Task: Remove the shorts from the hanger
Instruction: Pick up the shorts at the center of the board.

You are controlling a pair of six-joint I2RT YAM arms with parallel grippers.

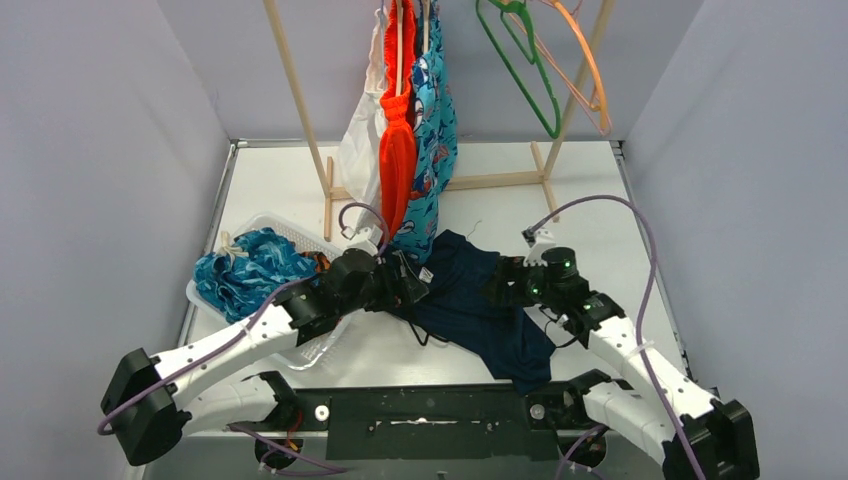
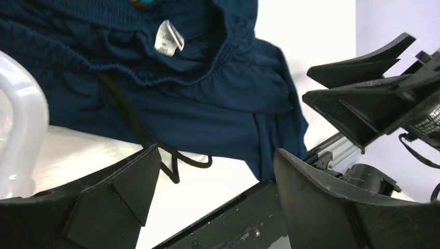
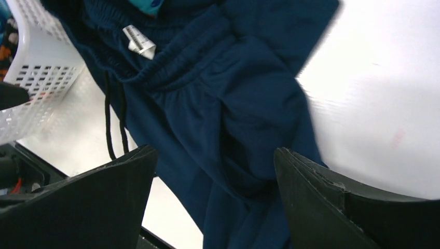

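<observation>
Two robot arms lean in from the near edge of the bench (image 1: pixel 590 190), elbows low and forearms angled toward each other. The left pincer (image 1: pixel 408 285) and the right pincer (image 1: pixel 503 283) both stand released, jaws spread wide with nothing between them.

Between the two lie the navy shorts (image 1: pixel 470 305), off the hanger and crumpled on the bench. Their long axis runs on a diagonal, from the waistband and white label beside the left pincer down to a leg trailing toward the right arm's base. Both wrist views look straight onto this cloth, with its black drawstring loose on the bench; neither pincer appears to touch it.

To the left, beneath the left forearm, a white basket (image 1: pixel 292 232) holds the blue patterned shorts (image 1: pixel 245 272).

Farther back, the teal shark shorts (image 1: pixel 435 130) and the orange shorts (image 1: pixel 398 150) hang from the wooden rack (image 1: pixel 300 90) beside a white garment (image 1: pixel 362 140). The teal hem drops just beyond the left pincer, close above the navy waistband, so the left arm looks the nearer one for the next pull. A green hanger (image 1: pixel 530 70) and an orange hanger (image 1: pixel 585 60) hang bare at the right.
</observation>
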